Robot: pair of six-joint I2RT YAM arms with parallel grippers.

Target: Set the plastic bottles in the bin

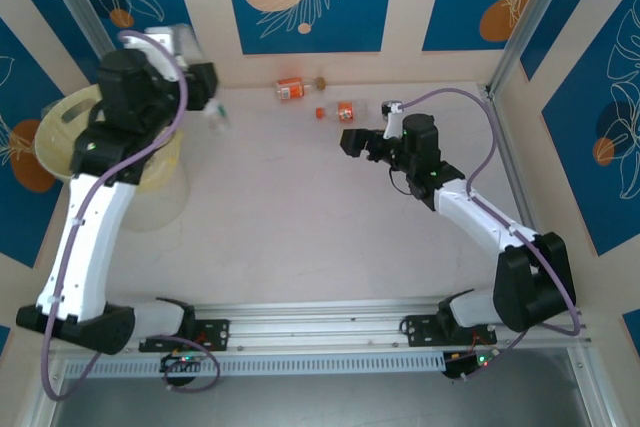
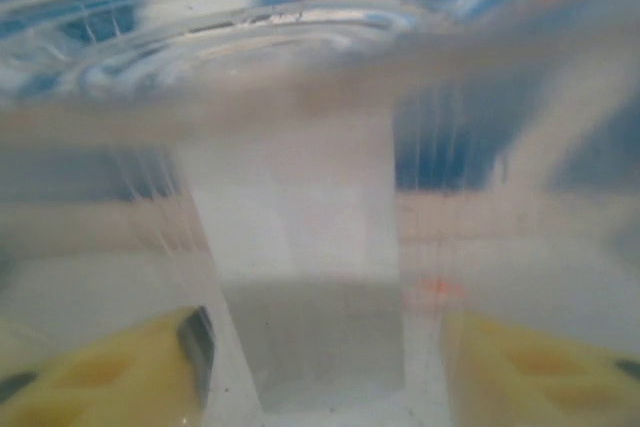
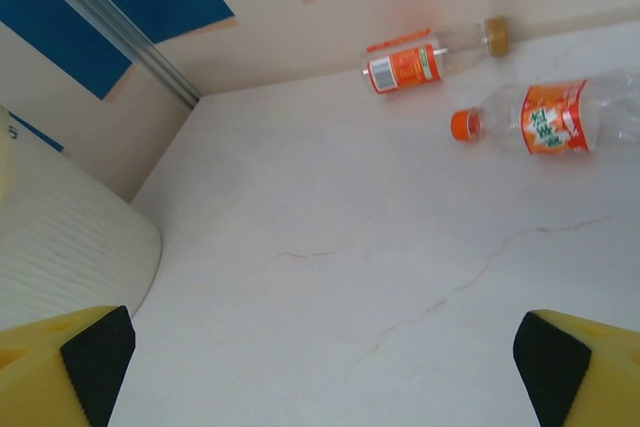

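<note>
I'm mid-delivery, as I read it: my left pincer [image 1: 207, 95] pinches a clear bottle [image 2: 300, 247], ribbed and see-through, close to the rim of the pale-yellow bin [image 1: 52, 137]. Next it needs carrying over the opening before I let go. My right pincer [image 3: 320, 372] is spread wide and empty, facing a brown-capped bottle [image 3: 405, 65] and an orange-capped bottle [image 3: 550, 119], both orange-labelled, lying on the worktop [image 3: 350, 277] near the far wall

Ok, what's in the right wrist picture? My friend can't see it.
An orange-capped bottle and a gold-capped bottle, both clear with orange labels, lie on the pale table near the wall. The yellow fingers stand wide apart at the bottom corners.
</note>
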